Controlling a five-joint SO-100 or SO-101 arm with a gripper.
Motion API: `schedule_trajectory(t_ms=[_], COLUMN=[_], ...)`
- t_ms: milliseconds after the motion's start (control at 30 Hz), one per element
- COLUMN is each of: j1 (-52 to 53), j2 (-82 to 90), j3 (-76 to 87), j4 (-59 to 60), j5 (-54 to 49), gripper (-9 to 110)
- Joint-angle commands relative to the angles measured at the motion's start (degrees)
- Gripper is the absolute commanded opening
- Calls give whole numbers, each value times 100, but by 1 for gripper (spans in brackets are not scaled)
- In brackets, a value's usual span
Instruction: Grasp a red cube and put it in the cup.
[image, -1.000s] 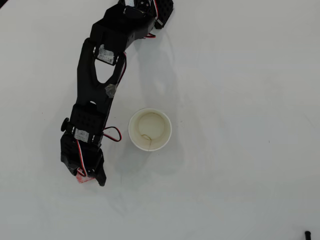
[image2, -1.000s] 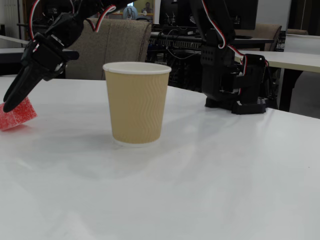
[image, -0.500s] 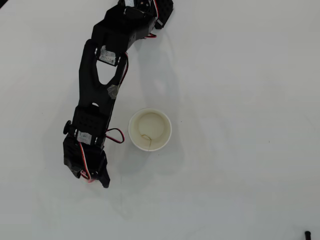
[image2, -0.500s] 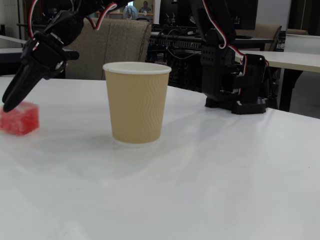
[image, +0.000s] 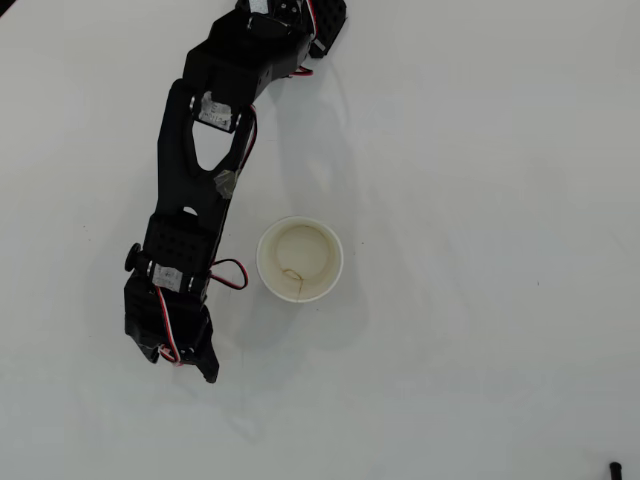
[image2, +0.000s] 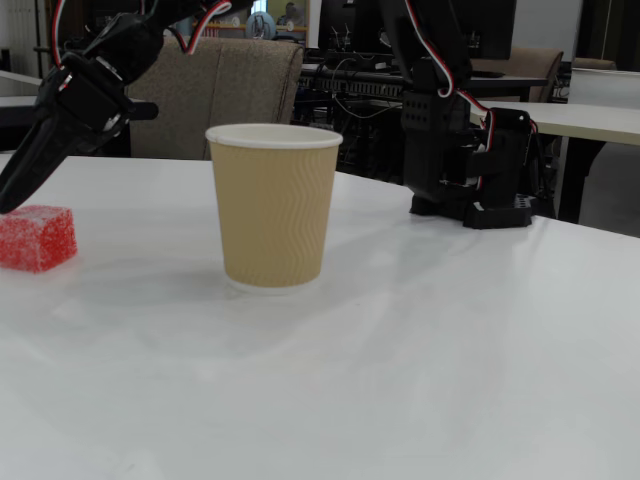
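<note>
a black arm stretches across a white table (image: 480, 200) in the overhead view, its gripper (image: 185, 362) hanging to the left of the cup (image: 300, 260). in the fixed view the gripper (image2: 10, 200) tapers down to a point just above the red cube (image2: 38, 238), w/ a thin sliver of space btwn tip and top face. the cube rests flat on the table (image2: 400, 340), free of the fingers, near the left edge of the fixed view and well to the left of the cup (image2: 273, 205). from overhead the cube is hidden under the gripper body; only red wiring shows there. whether the fingers are spread or pressed together cannot be told: from the side they read as one dark wedge, and from above the gripper's body covers them. they pinch nothing.

the cup stands upright near the middle of the table, tan ribbed wall w/ a white rolled rim in the fixed view, cream inside seen from overhead, w/ a thin curl-like mark on its floor. the arm's base (image2: 470, 150) sits on the table behind and right of the cup in the fixed view. chairs and desks fill the bkgd.
</note>
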Motion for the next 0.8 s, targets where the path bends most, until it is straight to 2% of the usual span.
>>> schedule_trajectory(t_ms=[0,767], j1=[141,62], j2=[237,-457], j3=[-668,-721], j4=[-167,-246], j5=[-35,-132], gripper=[31,34])
